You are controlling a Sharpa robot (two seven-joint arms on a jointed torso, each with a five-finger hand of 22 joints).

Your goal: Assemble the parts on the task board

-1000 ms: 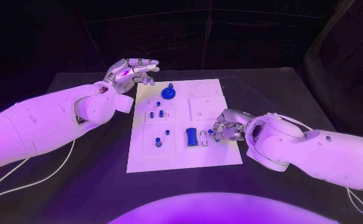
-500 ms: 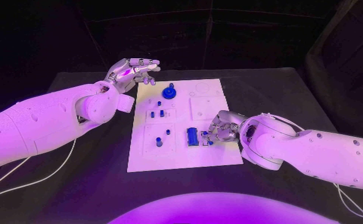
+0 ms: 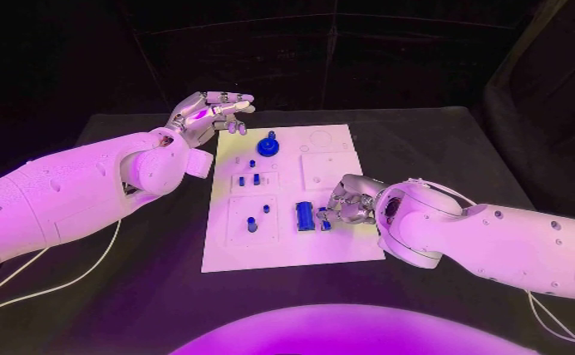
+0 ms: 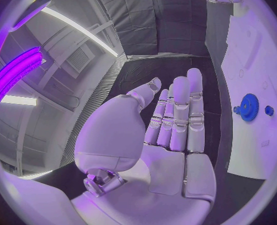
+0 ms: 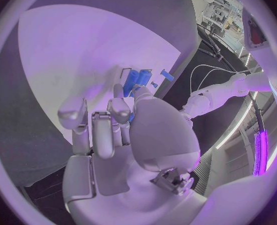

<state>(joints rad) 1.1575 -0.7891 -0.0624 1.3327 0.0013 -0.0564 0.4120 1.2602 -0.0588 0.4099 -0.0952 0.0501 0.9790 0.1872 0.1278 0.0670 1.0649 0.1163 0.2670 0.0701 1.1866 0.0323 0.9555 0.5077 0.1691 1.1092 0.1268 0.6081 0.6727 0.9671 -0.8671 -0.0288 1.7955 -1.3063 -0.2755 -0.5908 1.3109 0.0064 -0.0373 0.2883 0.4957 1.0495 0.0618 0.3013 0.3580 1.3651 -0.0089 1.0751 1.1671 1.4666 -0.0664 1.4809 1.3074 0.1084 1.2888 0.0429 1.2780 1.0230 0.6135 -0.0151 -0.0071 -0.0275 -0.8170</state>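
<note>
The white task board (image 3: pixel 285 243) lies mid-table. On it stand a blue gear (image 3: pixel 268 147) (image 4: pixel 248 107), small blue pegs (image 3: pixel 247 180) and a pair of blue cylinders (image 3: pixel 304 216) (image 5: pixel 137 78). My right hand (image 3: pixel 349 204) (image 5: pixel 123 120) hovers low over the board's right side. Its fingers are curled and pinch a small blue part (image 3: pixel 323 214) (image 5: pixel 131 117) just beside the cylinders. My left hand (image 3: pixel 213 112) (image 4: pixel 173 120) is raised past the board's far left corner, fingers spread and holding nothing.
The black table (image 3: pixel 455 147) surrounds the board. A white cable (image 3: pixel 72 276) trails under my left arm at the near left. Another blue peg (image 3: pixel 251 224) stands in the board's near left square.
My right hand has slid left across the board with the small blue part, closer to the blue cylinders. The left hand has stayed where it was.
</note>
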